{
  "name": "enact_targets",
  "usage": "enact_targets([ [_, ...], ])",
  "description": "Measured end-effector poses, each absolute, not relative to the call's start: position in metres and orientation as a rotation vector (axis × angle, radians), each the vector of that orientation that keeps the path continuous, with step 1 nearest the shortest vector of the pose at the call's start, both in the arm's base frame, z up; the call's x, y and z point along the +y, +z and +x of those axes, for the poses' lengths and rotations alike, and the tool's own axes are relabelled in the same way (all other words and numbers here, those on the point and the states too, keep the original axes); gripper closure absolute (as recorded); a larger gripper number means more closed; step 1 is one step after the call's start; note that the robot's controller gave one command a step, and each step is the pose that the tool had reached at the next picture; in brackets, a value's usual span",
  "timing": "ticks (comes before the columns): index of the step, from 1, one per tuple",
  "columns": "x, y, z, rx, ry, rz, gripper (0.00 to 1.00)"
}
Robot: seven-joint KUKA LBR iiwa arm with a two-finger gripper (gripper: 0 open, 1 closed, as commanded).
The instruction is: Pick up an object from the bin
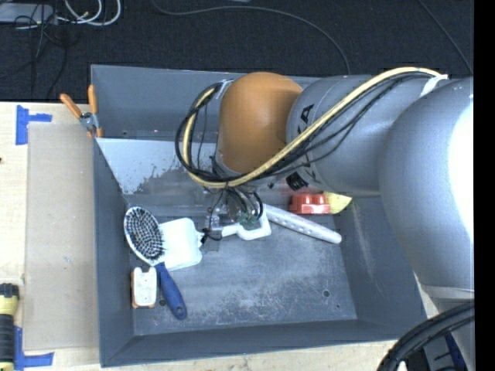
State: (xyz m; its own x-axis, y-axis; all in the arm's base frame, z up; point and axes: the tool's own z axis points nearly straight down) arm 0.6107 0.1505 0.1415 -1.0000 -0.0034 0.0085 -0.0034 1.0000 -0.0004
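My gripper (pixel 214 232) hangs low in the middle of the bin, under the arm's orange cover. Its tip sits between two things. To its left lies a white flat square piece (pixel 179 243), whose right edge is right beside the tip. To its right lies a long white tool (pixel 302 226), whose broad left end is just under the gripper. A hairbrush (pixel 145 234) with an oval black bristle head and a blue handle lies further left, beside the white piece.
A small white and orange block (pixel 144 286) lies at the bin's front left beside the brush handle. A red thing (pixel 309 203) and a yellow thing (pixel 338 202) lie at the right, half under the arm. The arm covers the bin's back right.
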Motion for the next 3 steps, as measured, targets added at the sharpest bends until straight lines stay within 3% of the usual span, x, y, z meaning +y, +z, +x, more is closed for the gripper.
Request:
enact_targets([
  [1,0.150,0.146,0.613,-3.141,-0.001,0.001,0.00],
  [2,0.142,0.124,0.581,-3.135,-0.003,0.232,0.00],
  [3,0.148,0.078,0.569,-3.074,-0.003,0.634,0.00],
])
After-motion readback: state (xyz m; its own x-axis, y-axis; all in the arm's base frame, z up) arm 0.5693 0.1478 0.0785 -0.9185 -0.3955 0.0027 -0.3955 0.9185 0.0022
